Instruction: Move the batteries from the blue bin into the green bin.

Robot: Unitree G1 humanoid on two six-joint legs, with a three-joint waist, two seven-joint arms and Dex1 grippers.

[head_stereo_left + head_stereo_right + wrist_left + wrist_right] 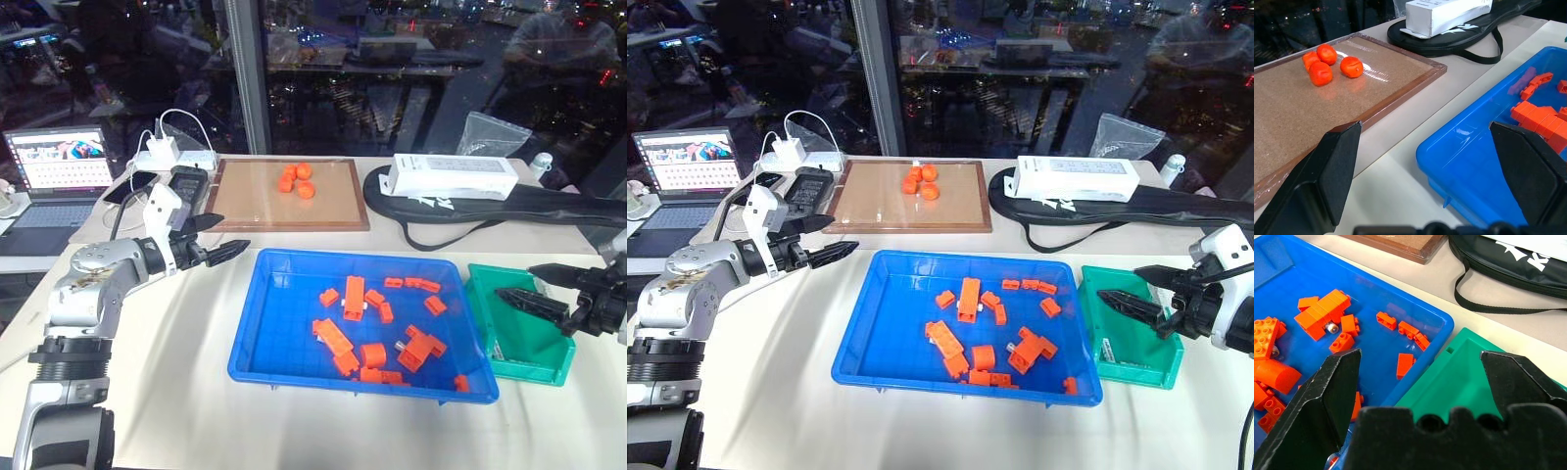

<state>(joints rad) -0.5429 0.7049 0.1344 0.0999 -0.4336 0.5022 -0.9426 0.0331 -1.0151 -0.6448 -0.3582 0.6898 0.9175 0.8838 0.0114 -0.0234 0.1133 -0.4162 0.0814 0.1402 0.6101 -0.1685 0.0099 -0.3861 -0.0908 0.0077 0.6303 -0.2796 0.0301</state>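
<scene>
Both tools are spread wide and carry nothing. The left tool [217, 238] hovers over the desk [176, 372] just beside the far left corner of the blue bin [294, 367]; the right tool [545, 290] hangs above the green bin [549, 370], which sits just beside the blue bin's right rim.

The batteries are hard to pick out. In the right wrist view, 1 small silvery cylinder [1330, 326] peeks out from under a long orange block [1320, 309], touching it, and another silvery end [1274, 350] seems to show beside a studded block; how many lie in the bin cannot be told. Orange blocks [343, 338] are scattered across the bin floor. Something pale [499, 350] lies on the green bin's floor, too small to identify.

The step in hand looks like the approach for a pick. To do it well, the nearer tool should come down steeply with its fingers straddling the cylinder across its width, not along it. Because the visible battery is tucked against a block, the fingers would likely need to nudge that block aside or enter from the exposed end, otherwise the block gets pinched too. A round metal body can roll or slip, so closing slowly near its middle seems wise.
</scene>
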